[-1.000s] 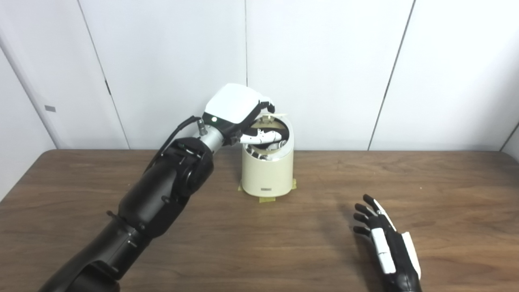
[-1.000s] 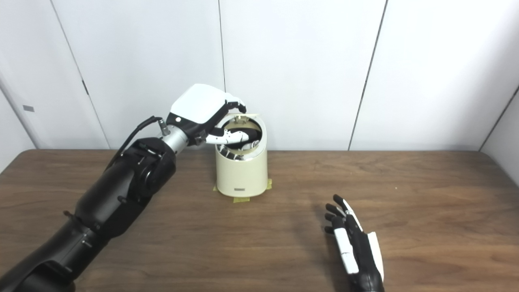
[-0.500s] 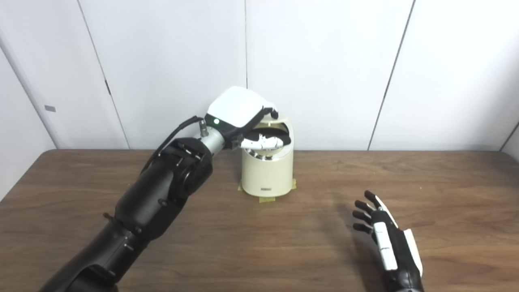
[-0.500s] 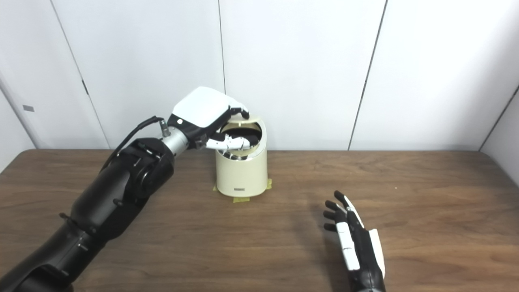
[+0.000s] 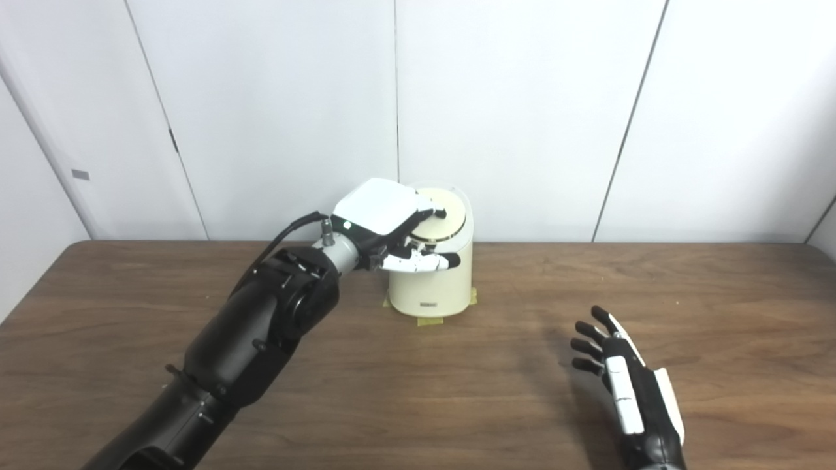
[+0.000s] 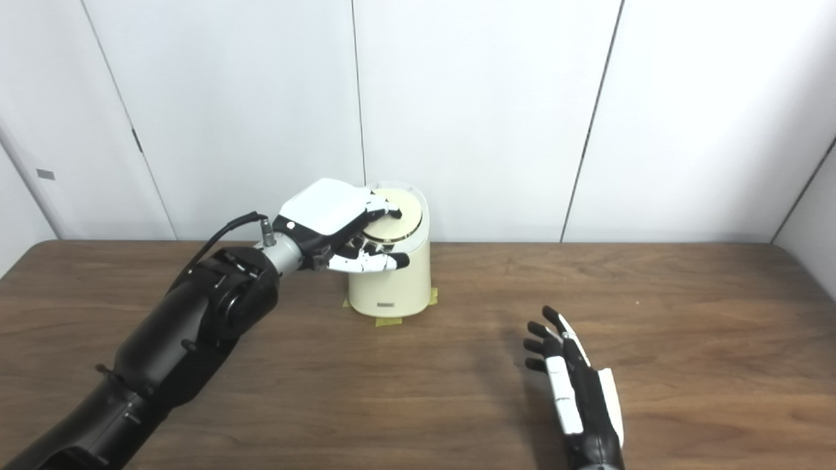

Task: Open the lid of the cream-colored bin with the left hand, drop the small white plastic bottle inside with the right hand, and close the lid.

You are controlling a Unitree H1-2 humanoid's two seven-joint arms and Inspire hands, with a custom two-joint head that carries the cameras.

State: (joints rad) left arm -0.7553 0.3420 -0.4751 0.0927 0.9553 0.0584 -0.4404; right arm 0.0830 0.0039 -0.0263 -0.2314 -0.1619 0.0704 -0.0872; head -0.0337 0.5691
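Note:
The cream-colored bin stands at the back middle of the wooden table. Its round lid lies flat on the bin's top. My left hand rests on the lid's left part, fingers spread over it, with the thumb stretched across the front of the bin below the rim. It holds nothing. My right hand lies open and empty, fingers spread, low over the table at the front right. No small white bottle shows in either view.
Yellow tape marks the bin's foot on the table. White wall panels stand right behind the bin. My left forearm slants across the table's left half.
The lid has come down from raised to flat on the bin. My left hand lowered with it, and its thumb moved out of the bin's mouth to the front. My right hand barely moved.

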